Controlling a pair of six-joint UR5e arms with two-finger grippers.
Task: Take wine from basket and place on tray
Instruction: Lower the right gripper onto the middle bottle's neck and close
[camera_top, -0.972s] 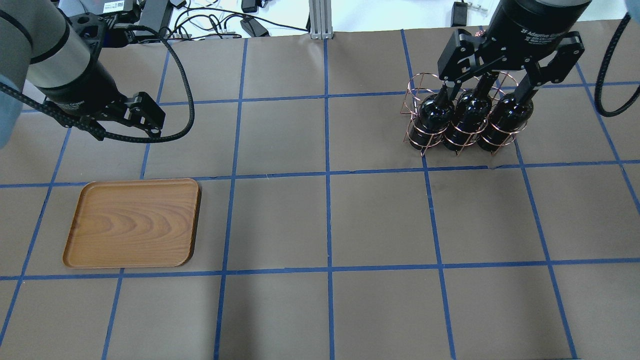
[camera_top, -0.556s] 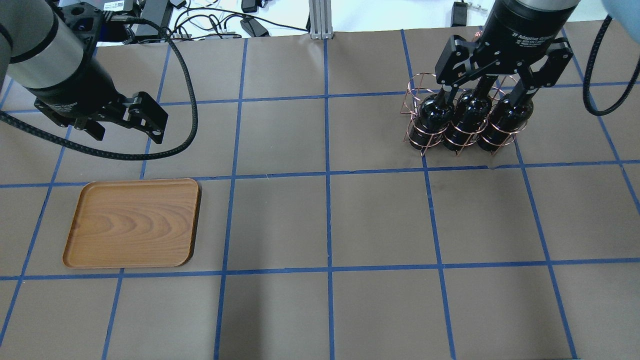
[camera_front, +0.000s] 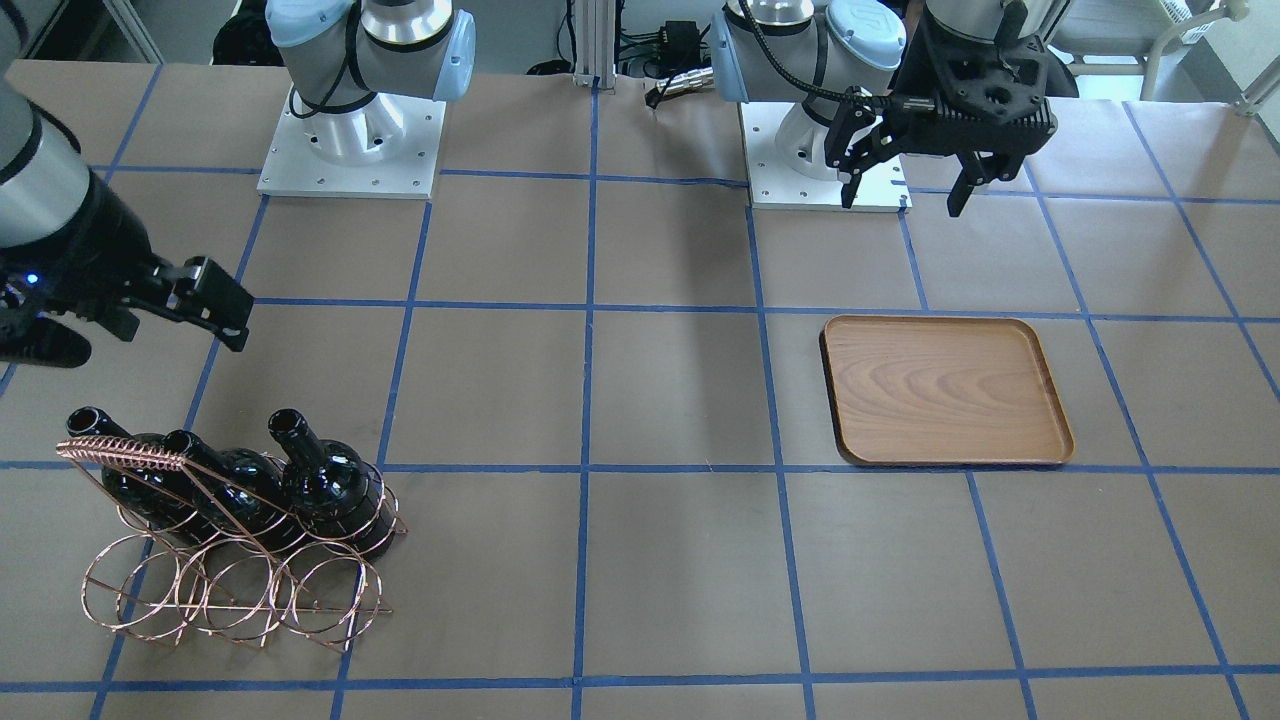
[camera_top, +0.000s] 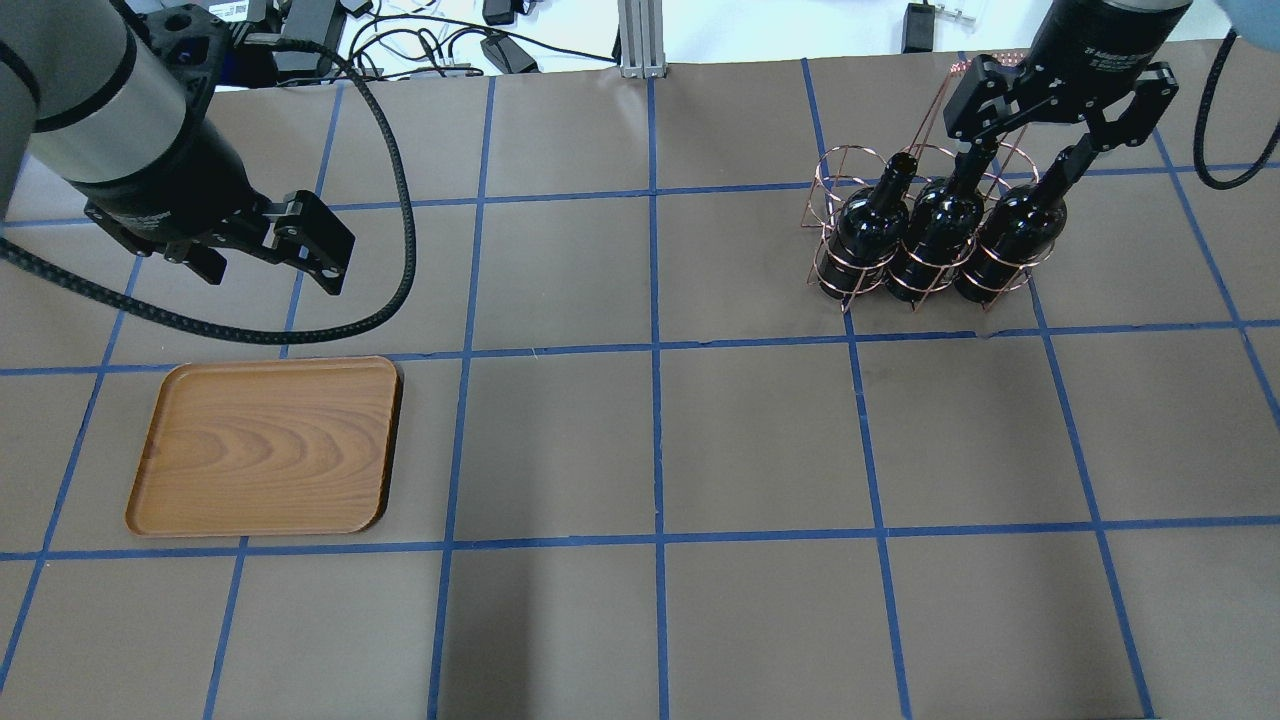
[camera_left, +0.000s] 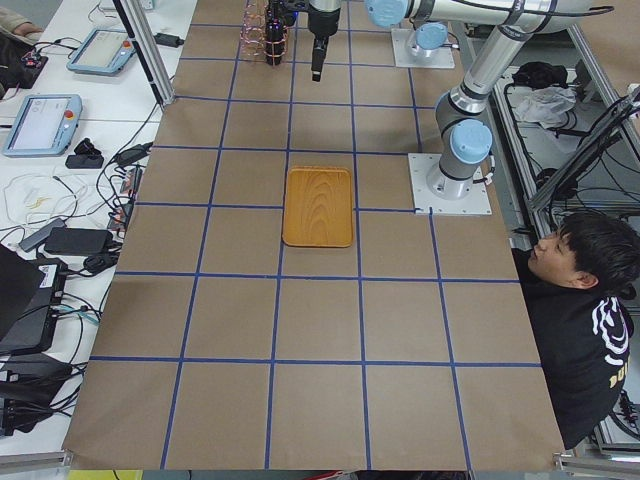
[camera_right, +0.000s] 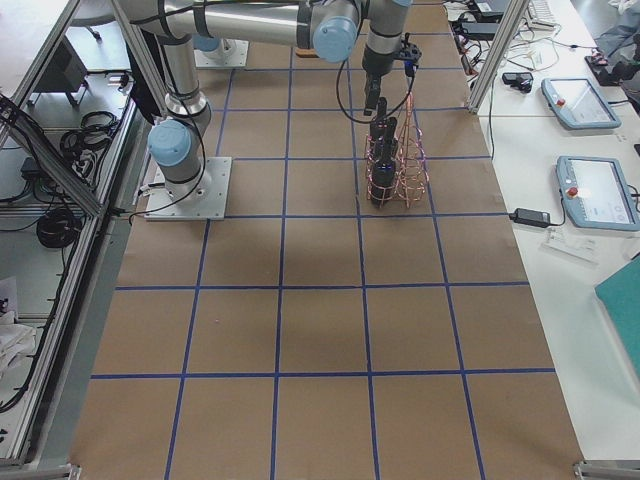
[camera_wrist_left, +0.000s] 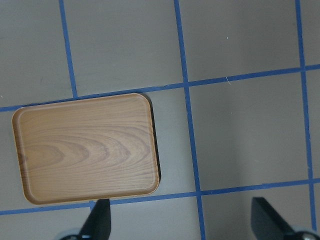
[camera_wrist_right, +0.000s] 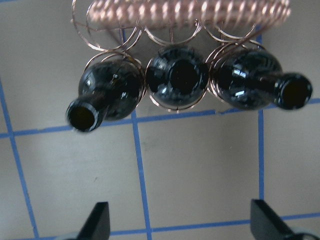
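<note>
Wine (camera_wrist_right: 177, 77) below wide-spread right hand (camera_wrist_right: 180, 222), seemingly untouched

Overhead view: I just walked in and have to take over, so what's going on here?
The right gripper hangs with its jaws open above the three wine bottles, all of which stand in the copper wire basket; none is gripped. The left gripper, also open, hangs near the wooden tray, which holds no bottle yet. So the first pick has not happened.
</note>
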